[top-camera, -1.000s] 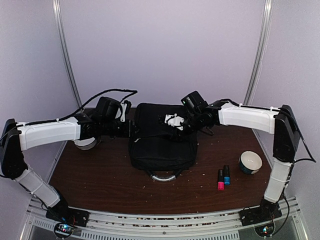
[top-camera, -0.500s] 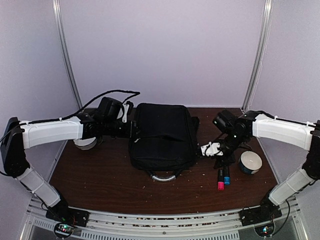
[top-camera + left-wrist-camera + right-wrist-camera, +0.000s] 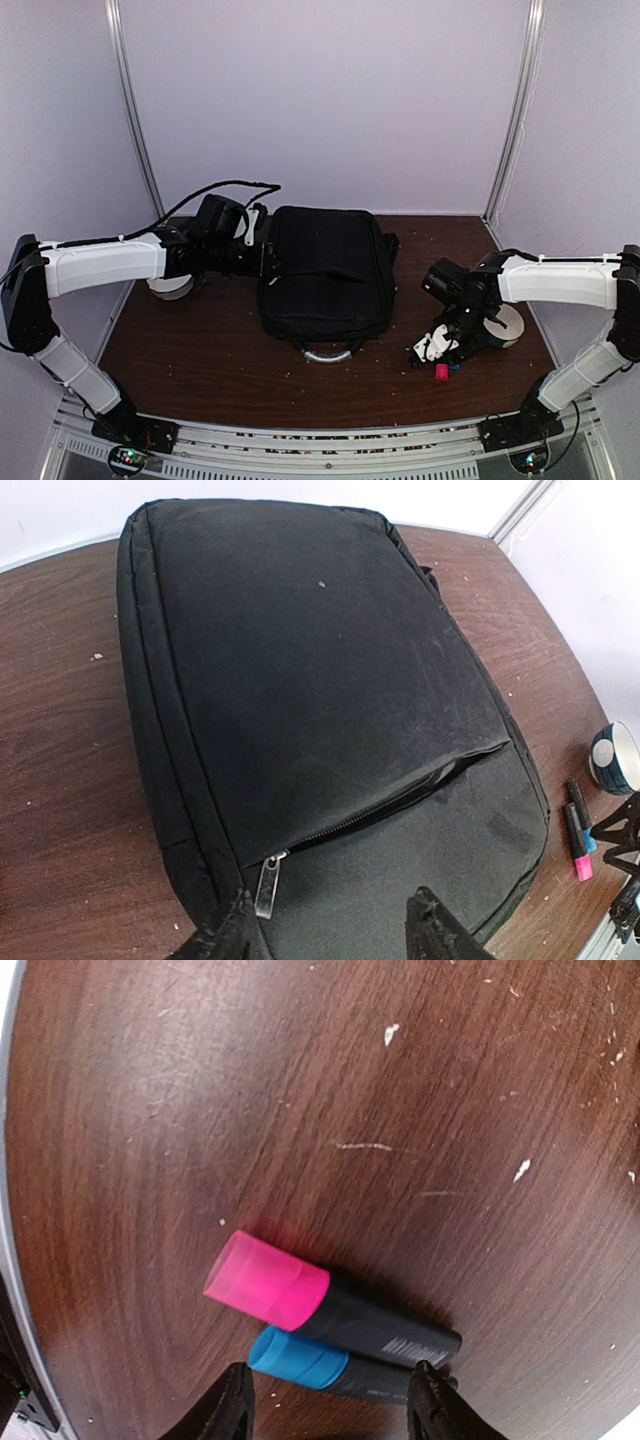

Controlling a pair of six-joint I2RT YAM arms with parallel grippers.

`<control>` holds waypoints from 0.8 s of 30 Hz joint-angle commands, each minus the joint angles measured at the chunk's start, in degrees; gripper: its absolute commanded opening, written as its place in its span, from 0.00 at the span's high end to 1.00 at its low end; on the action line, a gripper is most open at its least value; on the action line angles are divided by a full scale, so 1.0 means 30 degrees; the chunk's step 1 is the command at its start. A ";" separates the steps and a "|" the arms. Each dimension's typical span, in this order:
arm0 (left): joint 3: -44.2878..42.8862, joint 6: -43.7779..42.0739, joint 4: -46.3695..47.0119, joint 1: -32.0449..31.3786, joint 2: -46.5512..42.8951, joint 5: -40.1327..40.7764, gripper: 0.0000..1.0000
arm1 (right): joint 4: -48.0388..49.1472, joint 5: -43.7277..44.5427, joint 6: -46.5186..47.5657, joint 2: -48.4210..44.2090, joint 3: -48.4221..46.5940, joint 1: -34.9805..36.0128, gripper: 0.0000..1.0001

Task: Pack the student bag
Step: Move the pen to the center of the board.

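The right fingers [image 3: 232,1412] stand spread with nothing between them, just above 2 markers lying side by side and touching on the bench [image 3: 200,1110]: a pink-capped marker [image 3: 300,1295] and, nearer the tips, a blue-capped marker [image 3: 310,1360]. Both barrels run almost straight from 1 fingertip to the other, so the closing line lies along their length, not across it. I judge a wrist turn is needed before a clean pinch. A bowl [image 3: 510,322] sits just beyond, partly behind that arm. The student bag [image 3: 325,272] lies flat at mid-bench, well apart to the left of these fingers, its long axis running away from the arm bases and its grey loop handle [image 3: 322,352] toward them. The left fingers [image 3: 235,935] are likewise spread, pinching nothing, over the bag's edge beside the zipper pull [image 3: 267,885] of a slightly gaping pocket. The right arm is nearer the markers, the left nearer the bag.
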State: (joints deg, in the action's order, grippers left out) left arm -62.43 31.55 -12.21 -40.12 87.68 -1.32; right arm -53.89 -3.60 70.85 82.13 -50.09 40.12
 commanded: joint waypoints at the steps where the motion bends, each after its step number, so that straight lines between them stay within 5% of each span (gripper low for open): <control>1: 0.0090 -0.0274 0.0086 0.0160 -0.0666 0.0188 0.47 | 0.1152 0.0956 0.0519 0.0746 0.0093 0.0377 0.46; 17: 0.0303 -0.0091 -0.0183 0.0159 -0.1023 0.0348 0.47 | 0.2548 0.0907 0.0251 0.3493 -0.0839 0.1275 0.47; 24: 0.0243 -0.0086 -0.0113 0.0160 -0.0853 0.0302 0.47 | 0.3454 -0.0238 -0.2554 0.6256 -0.3301 0.1579 0.62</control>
State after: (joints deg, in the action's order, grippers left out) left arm -62.02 31.57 -13.74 -40.10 85.82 -0.75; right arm -46.98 -1.89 69.38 96.68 -56.01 43.99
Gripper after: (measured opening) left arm 0.533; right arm 0.423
